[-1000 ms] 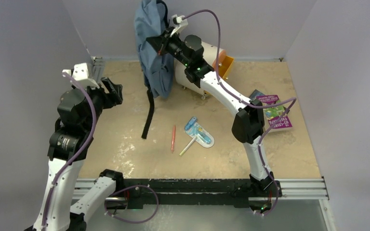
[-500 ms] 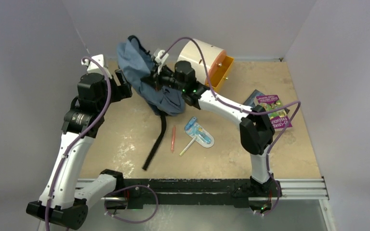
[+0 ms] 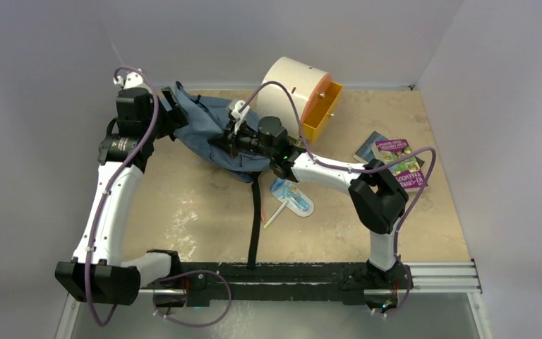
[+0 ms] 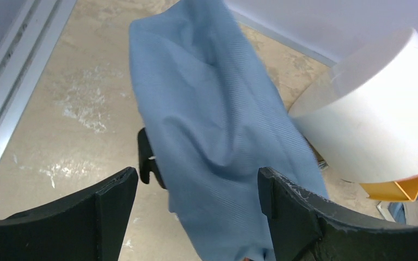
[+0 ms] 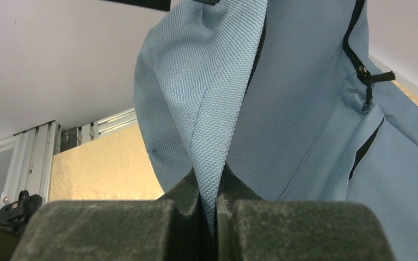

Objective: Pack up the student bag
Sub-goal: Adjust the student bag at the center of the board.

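The student bag [image 3: 201, 127], slate-blue with black straps, lies slumped low over the back left of the table. A long black strap [image 3: 254, 219] trails from it toward the near rail. My right gripper [image 3: 229, 140] is shut on a fold of its fabric. In the right wrist view that fold [image 5: 217, 98] is pinched between the closed jaws of the right gripper [image 5: 216, 204]. My left gripper [image 3: 171, 113] stands wide open at the bag's left end. In the left wrist view the blue cloth [image 4: 217, 136] runs between the spread fingers [image 4: 114, 201], and the left gripper [image 4: 196, 187] grips nothing.
A cream cylindrical cabinet [image 3: 293, 78] with an open orange drawer [image 3: 322, 102] stands at the back, just right of the bag. Purple books [image 3: 399, 164] lie at the right. A clear packet [image 3: 293, 198] and a pale pen [image 3: 274, 215] lie mid-table beside the strap.
The right arm has brought the bag down from high at the back wall to the table's left. The left arm has reached forward to the bag, its jaws opening wider.
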Robot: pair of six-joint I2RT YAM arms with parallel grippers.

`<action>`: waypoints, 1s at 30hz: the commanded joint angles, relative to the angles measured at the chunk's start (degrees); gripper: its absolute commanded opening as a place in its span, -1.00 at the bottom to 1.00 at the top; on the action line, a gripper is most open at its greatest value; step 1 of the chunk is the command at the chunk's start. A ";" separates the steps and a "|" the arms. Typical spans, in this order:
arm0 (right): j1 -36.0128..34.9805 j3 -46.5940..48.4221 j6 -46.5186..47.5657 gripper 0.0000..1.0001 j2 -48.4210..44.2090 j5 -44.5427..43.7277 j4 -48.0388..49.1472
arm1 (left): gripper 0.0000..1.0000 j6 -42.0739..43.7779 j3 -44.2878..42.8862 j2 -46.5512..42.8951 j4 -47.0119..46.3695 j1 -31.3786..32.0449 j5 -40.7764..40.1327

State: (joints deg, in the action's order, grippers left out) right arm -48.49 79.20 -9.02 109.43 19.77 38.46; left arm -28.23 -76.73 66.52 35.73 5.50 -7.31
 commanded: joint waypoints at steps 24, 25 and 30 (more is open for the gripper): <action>-0.79 1.46 -0.99 -0.36 -4.66 -0.15 -0.15 | -0.91 -10.93 3.50 6.10 -22.16 -12.59 27.44; -0.73 1.11 -0.65 -0.28 -5.66 -1.21 -1.43 | -0.97 -10.05 3.78 5.96 -23.05 -12.61 27.80; -0.65 -4.67 -1.28 0.28 -11.10 -7.70 -3.33 | -1.00 -8.14 6.86 6.01 -22.42 -13.75 28.54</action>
State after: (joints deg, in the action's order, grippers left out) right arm -48.82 77.19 -10.98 105.47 17.61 35.66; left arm -39.29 -69.87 73.41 19.70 -6.92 19.79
